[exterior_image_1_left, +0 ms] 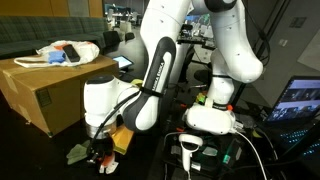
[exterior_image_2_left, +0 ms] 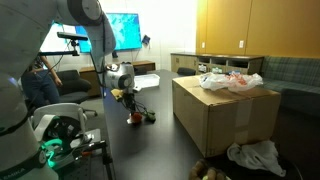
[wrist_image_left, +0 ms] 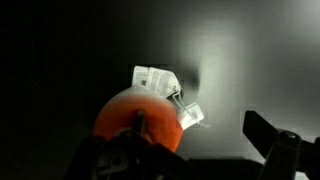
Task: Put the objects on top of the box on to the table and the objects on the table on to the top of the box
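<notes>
Box of plain brown cardboard, large and taped, sat at frame left in an exterior view, with a pile of crumpled white plastic bags and blue and red bits on its top. White robot arm bent down in front of it, gripper low over small clutter: a yellow item, a green scrap. Jaw spread was hard to read there. In an exterior view the box stood right of the wide flat black table, bags on top. The gripper hung just above small red and dark items on the table, well apart from the box. Wrist view: round orange object with white paper tags lay on the black table. The gripper had its jaws spread wide, one dark finger clear at right. The orange object lay near the opposite finger, contact not clear, nothing gripped.
</notes>
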Robot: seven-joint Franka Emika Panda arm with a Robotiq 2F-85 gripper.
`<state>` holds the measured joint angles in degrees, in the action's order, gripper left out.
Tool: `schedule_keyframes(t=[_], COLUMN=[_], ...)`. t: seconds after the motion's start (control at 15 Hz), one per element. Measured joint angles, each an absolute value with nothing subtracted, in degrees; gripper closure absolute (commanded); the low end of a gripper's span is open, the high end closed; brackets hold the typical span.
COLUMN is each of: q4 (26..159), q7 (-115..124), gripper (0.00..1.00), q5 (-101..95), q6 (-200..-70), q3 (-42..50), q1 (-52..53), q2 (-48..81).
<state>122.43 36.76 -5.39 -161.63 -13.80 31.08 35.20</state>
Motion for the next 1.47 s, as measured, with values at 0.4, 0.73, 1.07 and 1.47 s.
schedule_keyframes(t=[0.4, 0.73, 1.07, 1.47], q4=[122.5, 122.6, 122.6, 122.5], q7=[36.9, 36.9, 37.0, 37.8], gripper=[0.0, 0.29, 0.69, 1.0], q5=[-5.3, -5.3, -5.4, -5.4], q6=[-162.5, -162.4, -162.4, -162.4], q3=[-5.6, -0.6, 1.6, 2.9], q1=[35.9, 38.9, 41.2, 44.5], q2=[36.3, 36.3, 36.6, 36.6])
